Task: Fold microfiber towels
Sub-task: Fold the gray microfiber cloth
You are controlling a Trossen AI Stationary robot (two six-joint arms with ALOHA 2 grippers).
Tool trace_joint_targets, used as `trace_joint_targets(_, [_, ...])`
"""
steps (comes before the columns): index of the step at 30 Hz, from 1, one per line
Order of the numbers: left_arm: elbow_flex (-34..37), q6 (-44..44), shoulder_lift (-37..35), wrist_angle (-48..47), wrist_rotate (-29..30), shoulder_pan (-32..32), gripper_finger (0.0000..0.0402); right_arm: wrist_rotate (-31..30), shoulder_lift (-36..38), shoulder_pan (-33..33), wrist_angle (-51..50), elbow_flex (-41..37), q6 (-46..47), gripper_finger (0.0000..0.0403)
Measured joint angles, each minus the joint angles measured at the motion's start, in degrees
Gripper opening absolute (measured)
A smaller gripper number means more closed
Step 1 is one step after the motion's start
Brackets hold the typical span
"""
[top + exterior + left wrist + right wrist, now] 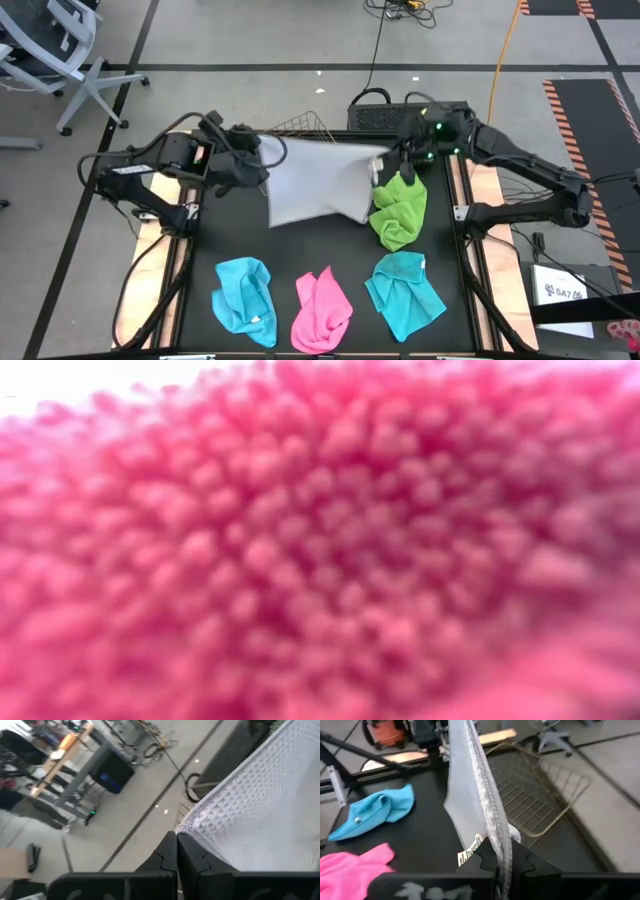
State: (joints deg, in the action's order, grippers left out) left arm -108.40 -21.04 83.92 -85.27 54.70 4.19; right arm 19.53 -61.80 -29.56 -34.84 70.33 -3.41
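While the left gripper [268,160] and right gripper [385,160] each pinched shut on a corner of one white-grey towel [318,183] stretched above the table's [205,240] far side, we counted two cyan towels [245,298], one pink towel [321,310], one lime towel [400,211] lying below.

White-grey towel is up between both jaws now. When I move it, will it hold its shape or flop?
Likely floppy: the white-grey towel sags between the left gripper and right gripper, lower edge hanging slack. Probably light, since pinched corners alone carry it. Its waffle texture should resist slipping from the shut jaws.
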Motion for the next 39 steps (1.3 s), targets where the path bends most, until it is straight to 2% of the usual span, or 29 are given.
trace_joint_targets(4, [0.0,5.2,-0.3,4.1,1.5,-2.1,0.0,0.0,0.0,-2.6,-1.9,5.0,-1.8,0.0])
trace_joint_targets(11, [0.0,10.5,-0.5,7.6,-1.3,-3.1,0.0,1.5,0.1,-2.1,-8.4,8.8,0.3,0.0])
trace_joint_targets(17, [0.0,9.6,-0.5,5.4,-9.9,-2.1,0.0,1.8,-0.1,2.3,-21.5,8.2,4.7,0.0])
trace_joint_targets(20, [0.0,6.3,-0.5,1.8,-14.5,-0.9,0.0,2.7,-0.2,5.7,-24.3,7.3,7.8,0.0])
trace_joint_targets(24, [0.0,-0.1,-0.2,-3.1,-19.4,1.8,0.0,5.9,-0.1,10.8,-23.0,6.0,13.1,0.0])
trace_joint_targets(35, [0.2,-17.8,0.0,-4.7,-21.7,16.1,0.0,6.2,-0.1,26.8,-11.6,1.2,27.5,0.0])
trace_joint_targets(39, [4.8,-27.3,0.0,-4.5,-21.7,21.5,0.0,6.2,-0.1,32.5,-4.3,-4.1,32.8,0.0])
